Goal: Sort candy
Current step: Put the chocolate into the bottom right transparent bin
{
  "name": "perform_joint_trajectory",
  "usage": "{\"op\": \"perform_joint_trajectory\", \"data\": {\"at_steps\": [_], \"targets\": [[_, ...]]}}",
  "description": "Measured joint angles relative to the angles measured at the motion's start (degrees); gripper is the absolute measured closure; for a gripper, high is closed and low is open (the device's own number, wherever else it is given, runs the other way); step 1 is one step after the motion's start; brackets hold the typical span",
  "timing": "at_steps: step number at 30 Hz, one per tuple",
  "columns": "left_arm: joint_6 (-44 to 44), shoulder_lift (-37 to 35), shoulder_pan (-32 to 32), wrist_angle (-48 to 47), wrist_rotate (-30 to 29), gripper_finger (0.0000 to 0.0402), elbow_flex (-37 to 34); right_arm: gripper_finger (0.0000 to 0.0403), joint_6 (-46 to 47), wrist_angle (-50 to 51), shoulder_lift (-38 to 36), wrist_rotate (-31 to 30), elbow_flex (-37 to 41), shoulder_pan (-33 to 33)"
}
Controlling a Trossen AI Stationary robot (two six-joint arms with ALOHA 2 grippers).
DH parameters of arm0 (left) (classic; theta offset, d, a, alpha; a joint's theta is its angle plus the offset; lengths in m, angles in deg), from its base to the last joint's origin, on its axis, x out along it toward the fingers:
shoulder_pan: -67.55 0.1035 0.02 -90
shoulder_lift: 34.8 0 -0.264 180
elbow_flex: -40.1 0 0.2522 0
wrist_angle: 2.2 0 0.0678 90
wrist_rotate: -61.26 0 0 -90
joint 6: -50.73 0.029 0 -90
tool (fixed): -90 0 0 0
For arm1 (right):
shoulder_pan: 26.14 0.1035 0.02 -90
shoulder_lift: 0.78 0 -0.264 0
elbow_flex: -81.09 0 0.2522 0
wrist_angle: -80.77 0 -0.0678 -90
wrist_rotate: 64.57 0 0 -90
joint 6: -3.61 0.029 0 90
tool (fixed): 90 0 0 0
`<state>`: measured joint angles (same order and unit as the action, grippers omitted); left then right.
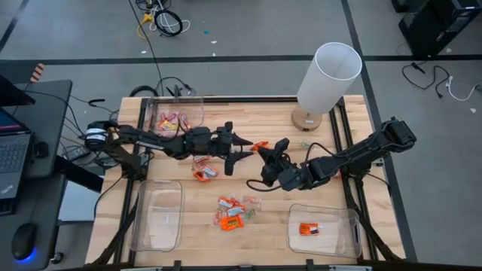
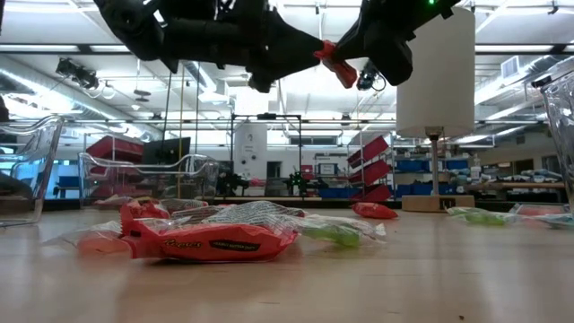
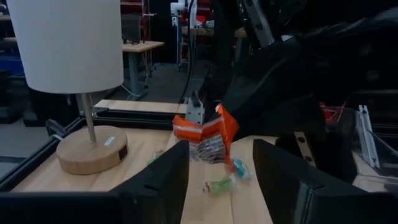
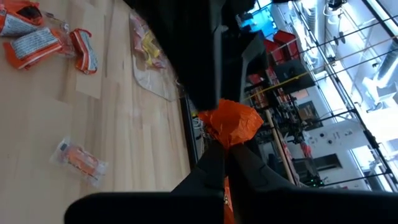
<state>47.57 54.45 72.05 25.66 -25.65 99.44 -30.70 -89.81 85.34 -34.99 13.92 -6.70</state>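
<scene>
An orange candy (image 1: pixel 260 146) is being held above the table (image 1: pixel 279 226), near the lamp (image 1: pixel 324 83), clamped between the closed fingers of the right gripper (image 1: pixel 265 148). The left gripper (image 1: pixel 242 148) is being held just beside it, fingers spread and empty.

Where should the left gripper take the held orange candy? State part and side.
Take the candy by its free crumpled end, coming from the left arm's side. The right gripper pinches the other end, and the open left gripper faces the free end.
</scene>
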Motion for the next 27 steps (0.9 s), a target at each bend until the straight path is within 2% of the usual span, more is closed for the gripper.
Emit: {"op": "perform_joint_trajectory", "data": {"at_steps": [6,10,21,24,27], "targets": [[-2.40,2.75,-0.01,7.23,0.68,0.0237,-0.02,0.0403,0.00,0.07,0.00,0.00,0.00,0.00],[-2.99,2.75,-0.01,7.84,1.11,0.0258,0.04,0.0403,0.00,0.15,0.00,0.02,0.00,0.00],[-4.95,2.75,1.08,6.72,1.11,0.0384,0.04,0.0402,-0.19,0.27,0.00,-0.13,0.02,-0.02],[-4.66,2.78,1.08,8.00,1.53,0.0396,0.02,0.0391,0.15,-0.41,0.00,-1.49,0.02,0.48],[-4.37,2.80,1.10,9.99,2.56,0.0399,0.02,0.0369,-0.15,-1.26,0.00,-5.62,0.02,1.99]]}}
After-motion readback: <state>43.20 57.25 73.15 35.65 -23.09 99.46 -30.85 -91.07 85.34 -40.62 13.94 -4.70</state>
